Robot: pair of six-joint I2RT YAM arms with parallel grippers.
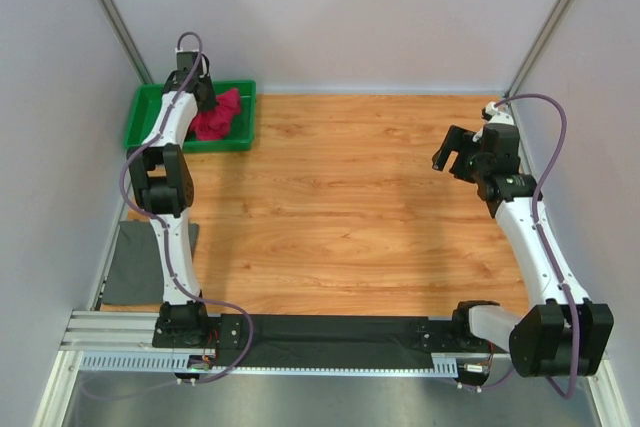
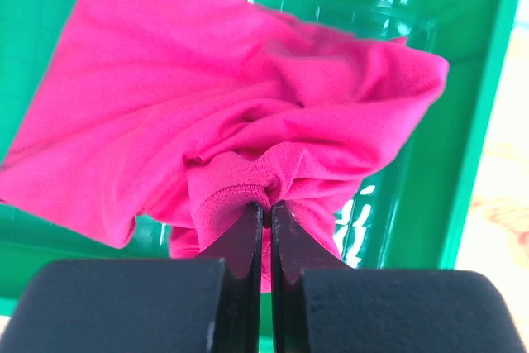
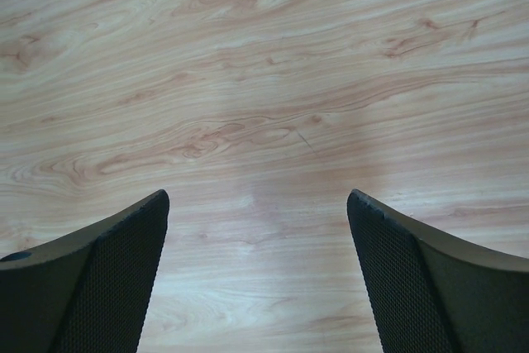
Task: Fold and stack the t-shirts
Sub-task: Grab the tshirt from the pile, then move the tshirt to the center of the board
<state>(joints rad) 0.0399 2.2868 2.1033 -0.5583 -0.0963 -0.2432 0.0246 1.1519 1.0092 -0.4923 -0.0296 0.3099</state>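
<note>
left claw clenched on pink t-shirt in green tray, right claw spread wide above table

Our left arm stretches to the far left, gripper pinched tight on a shirt; our right arm bends at the right, gripper spread wide.

A plain magenta-pink t-shirt lies crumpled in the green tray at the counter's far left corner. Its ribbed edge is bunched up, pinched in the left end effector.
</note>
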